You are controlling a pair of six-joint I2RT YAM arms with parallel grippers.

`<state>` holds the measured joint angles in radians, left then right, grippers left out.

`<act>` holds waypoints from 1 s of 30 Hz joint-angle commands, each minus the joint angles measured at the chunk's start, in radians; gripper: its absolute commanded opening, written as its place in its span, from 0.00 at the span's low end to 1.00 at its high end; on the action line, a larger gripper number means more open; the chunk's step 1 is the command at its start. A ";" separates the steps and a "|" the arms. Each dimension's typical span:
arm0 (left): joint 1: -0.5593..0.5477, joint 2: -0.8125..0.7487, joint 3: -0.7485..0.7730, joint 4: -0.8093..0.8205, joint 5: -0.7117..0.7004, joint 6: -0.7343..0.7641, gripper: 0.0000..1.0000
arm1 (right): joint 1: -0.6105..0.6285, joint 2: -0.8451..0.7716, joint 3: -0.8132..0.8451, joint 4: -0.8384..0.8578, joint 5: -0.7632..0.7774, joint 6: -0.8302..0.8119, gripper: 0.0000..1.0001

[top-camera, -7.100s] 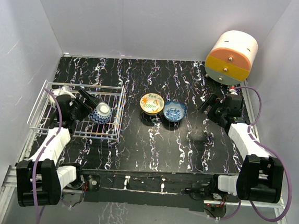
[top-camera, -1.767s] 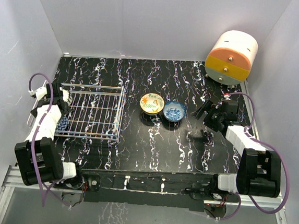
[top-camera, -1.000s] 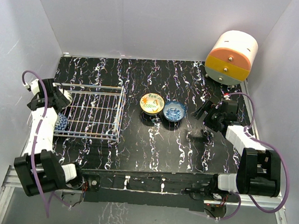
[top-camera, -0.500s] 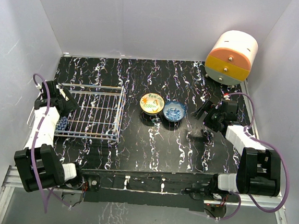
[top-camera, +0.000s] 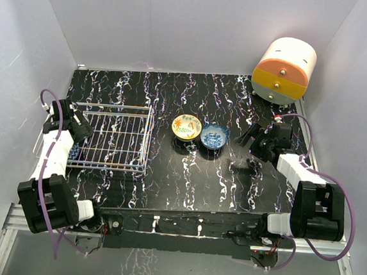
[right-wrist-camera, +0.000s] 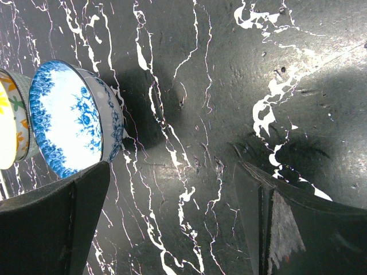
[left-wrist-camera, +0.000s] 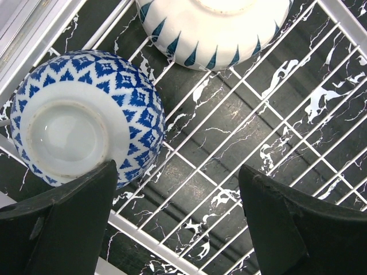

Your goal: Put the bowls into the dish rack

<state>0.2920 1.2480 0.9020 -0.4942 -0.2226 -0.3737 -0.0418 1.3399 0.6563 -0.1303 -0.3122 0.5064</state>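
White wire dish rack (top-camera: pixel 116 138): left part of black marbled table (top-camera: pixel 186 176).
Blue-diamond ceramic bowl (left-wrist-camera: pixel 80 137), white teal-triangle bowl (left-wrist-camera: pixel 215 28): inside rack's left end, undersides showing.
Yellow-floral bowl (top-camera: pixel 186 126), blue-floral bowl (top-camera: pixel 214 136): side by side on table, right of rack.
Left gripper (left-wrist-camera: pixel 175 183): jaws spread, empty, above rack.
Right gripper (right-wrist-camera: pixel 172 172): jaws spread, empty, near blue-floral bowl.

A cream-and-orange cylindrical drawer unit (top-camera: pixel 284 70) stands at the far right corner of the black, white-veined worktop (top-camera: pixel 174 98).
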 commanded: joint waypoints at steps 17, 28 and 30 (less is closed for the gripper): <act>-0.554 -0.204 0.261 0.027 0.102 -0.055 0.84 | -0.005 -0.036 0.023 0.018 0.065 0.018 0.92; -1.134 0.155 0.438 0.192 -0.140 0.142 0.84 | -0.006 -0.023 0.099 0.000 0.077 0.057 0.92; -1.168 0.231 0.464 0.230 -0.127 0.182 0.84 | -0.006 -0.024 0.117 -0.010 0.092 0.060 0.93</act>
<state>-0.8036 1.3689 1.3045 -0.3401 -0.3023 -0.3035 -0.0418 1.3319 0.6960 -0.1608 -0.2562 0.5499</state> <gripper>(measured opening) 0.838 0.926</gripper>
